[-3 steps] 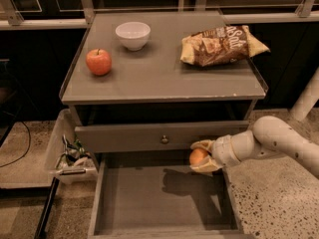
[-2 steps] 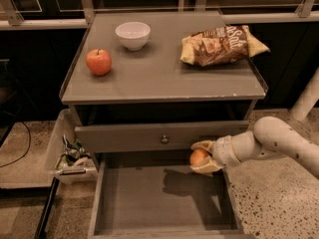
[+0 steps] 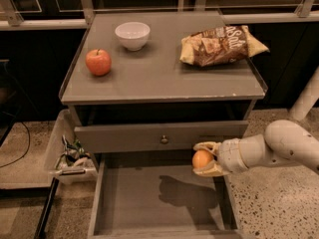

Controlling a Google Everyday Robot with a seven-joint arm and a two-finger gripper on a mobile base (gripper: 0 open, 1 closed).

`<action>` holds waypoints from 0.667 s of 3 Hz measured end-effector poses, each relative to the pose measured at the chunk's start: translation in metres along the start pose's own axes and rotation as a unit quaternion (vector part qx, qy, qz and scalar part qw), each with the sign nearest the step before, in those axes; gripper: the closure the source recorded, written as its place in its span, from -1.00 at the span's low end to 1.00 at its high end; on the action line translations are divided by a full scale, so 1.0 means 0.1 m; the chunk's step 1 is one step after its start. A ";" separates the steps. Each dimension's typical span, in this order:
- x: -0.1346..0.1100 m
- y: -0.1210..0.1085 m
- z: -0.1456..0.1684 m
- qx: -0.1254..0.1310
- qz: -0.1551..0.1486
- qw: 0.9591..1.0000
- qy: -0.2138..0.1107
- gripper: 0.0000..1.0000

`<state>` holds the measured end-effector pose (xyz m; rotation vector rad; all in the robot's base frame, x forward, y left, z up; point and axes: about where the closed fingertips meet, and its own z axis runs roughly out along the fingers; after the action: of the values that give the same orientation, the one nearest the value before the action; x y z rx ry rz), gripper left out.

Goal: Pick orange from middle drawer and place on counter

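My gripper (image 3: 204, 159) comes in from the right on a pale arm and is shut on the orange (image 3: 202, 159). It holds the fruit in the air above the right part of the open middle drawer (image 3: 144, 203), just below the closed drawer front with a round knob (image 3: 164, 139). The drawer floor is bare, with the gripper's shadow on it. The grey counter (image 3: 154, 76) lies above and behind.
On the counter stand a red apple (image 3: 98, 61) at the left, a white bowl (image 3: 132, 35) at the back and a chip bag (image 3: 222, 46) at the right. A white bin (image 3: 57, 153) of clutter sits on the floor left of the cabinet.
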<state>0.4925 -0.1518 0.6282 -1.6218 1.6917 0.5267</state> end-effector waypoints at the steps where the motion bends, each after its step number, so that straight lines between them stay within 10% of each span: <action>1: -0.43 0.10 -0.28 0.023 -0.056 0.998 0.008 1.00; 2: -1.05 -0.05 -0.64 0.054 -0.121 0.991 0.031 1.00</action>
<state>0.4777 -0.1272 0.7479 -1.7482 1.5112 0.2636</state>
